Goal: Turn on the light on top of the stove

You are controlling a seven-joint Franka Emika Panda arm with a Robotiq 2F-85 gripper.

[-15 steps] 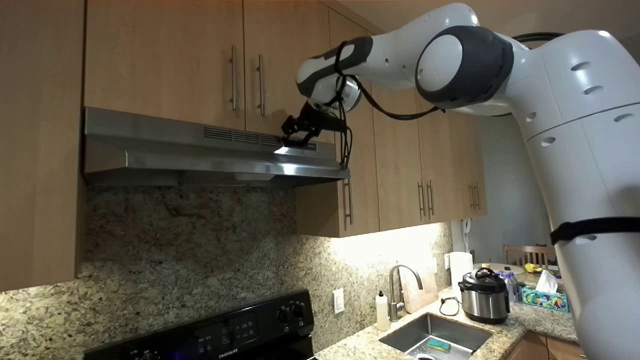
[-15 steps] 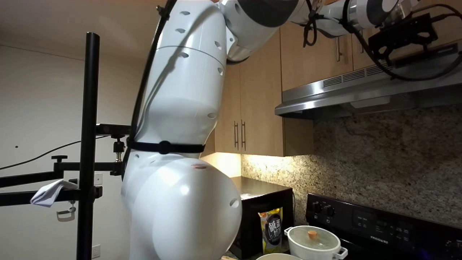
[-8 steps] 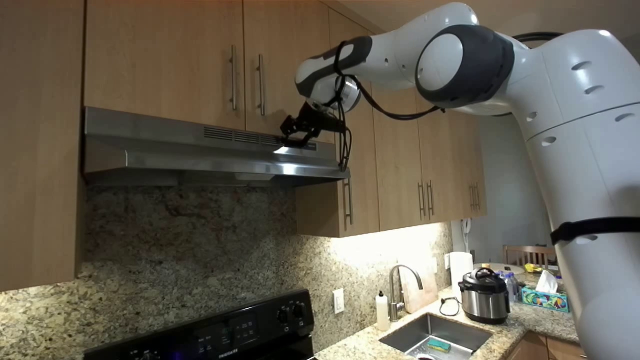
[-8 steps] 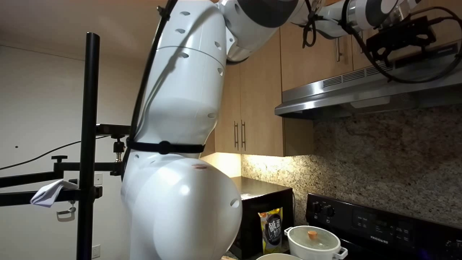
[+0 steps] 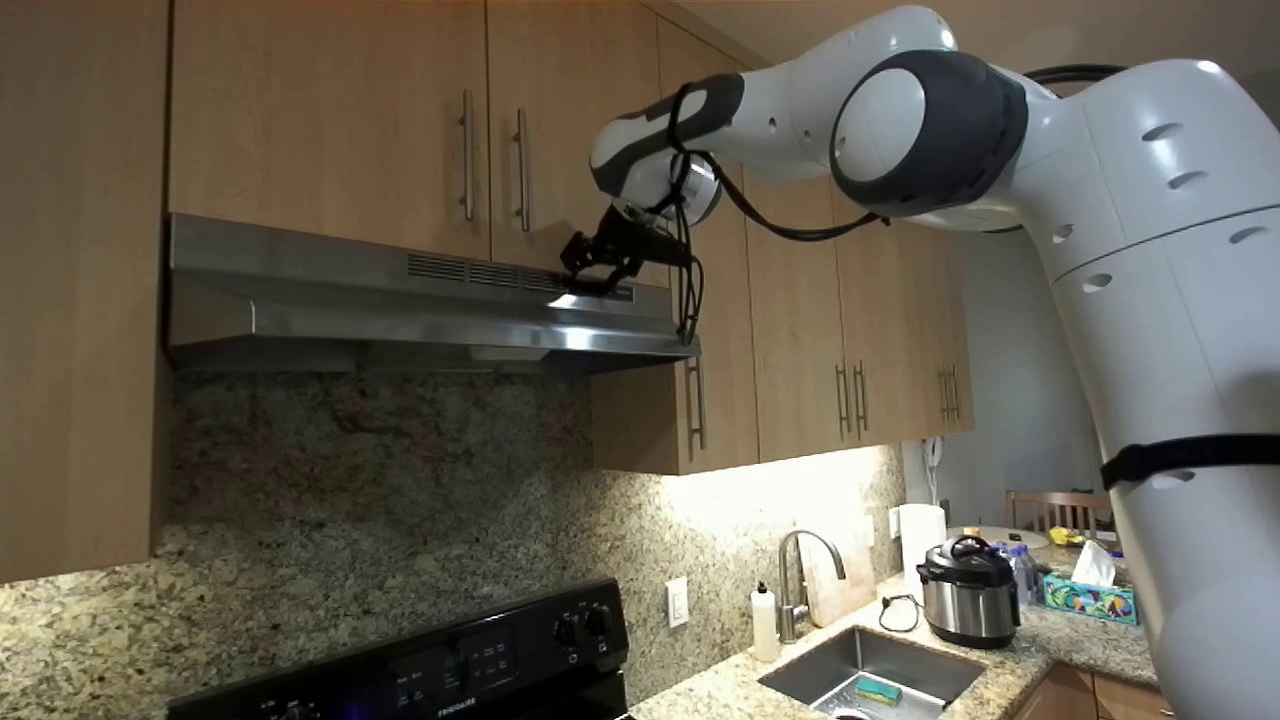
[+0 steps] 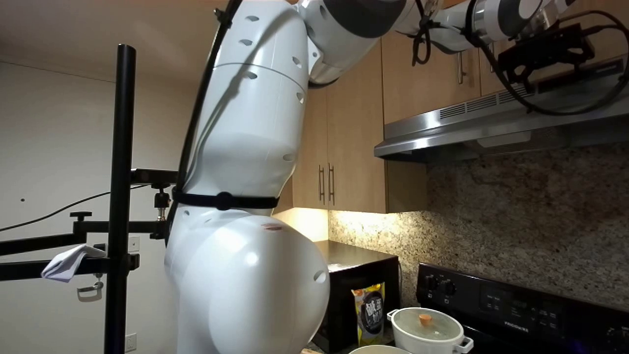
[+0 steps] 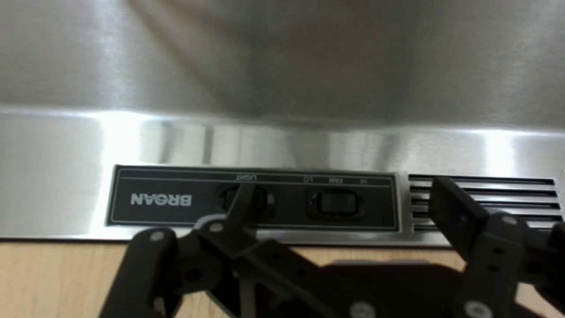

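Observation:
The brushed-steel hood [image 5: 400, 300] hangs above the black stove [image 5: 450, 670]. On its underside the light [image 6: 504, 139] is a pale panel and looks dull. A black control strip marked BROAN [image 7: 161, 200] appears upside down in the wrist view, with the LIGHT switch [image 7: 261, 202] and the FAN switch [image 7: 337, 203]. My gripper [image 7: 344, 194] is at this strip, open and holding nothing. Its left finger [image 7: 242, 201] crosses in front of the LIGHT switch and partly hides it; I cannot tell whether they touch. The right finger [image 7: 452, 212] lies over the vent slots.
Wooden cabinets [image 5: 340, 120] with bar handles [image 5: 521, 170] rise directly above the hood. Vent slots [image 7: 525, 192] adjoin the control strip. A cable [image 6: 565, 112] loops below my wrist near the hood. On the stove sits a lidded white pot [image 6: 427, 332].
In both exterior views, my gripper has barely moved since a second ago. The hood looks the same.

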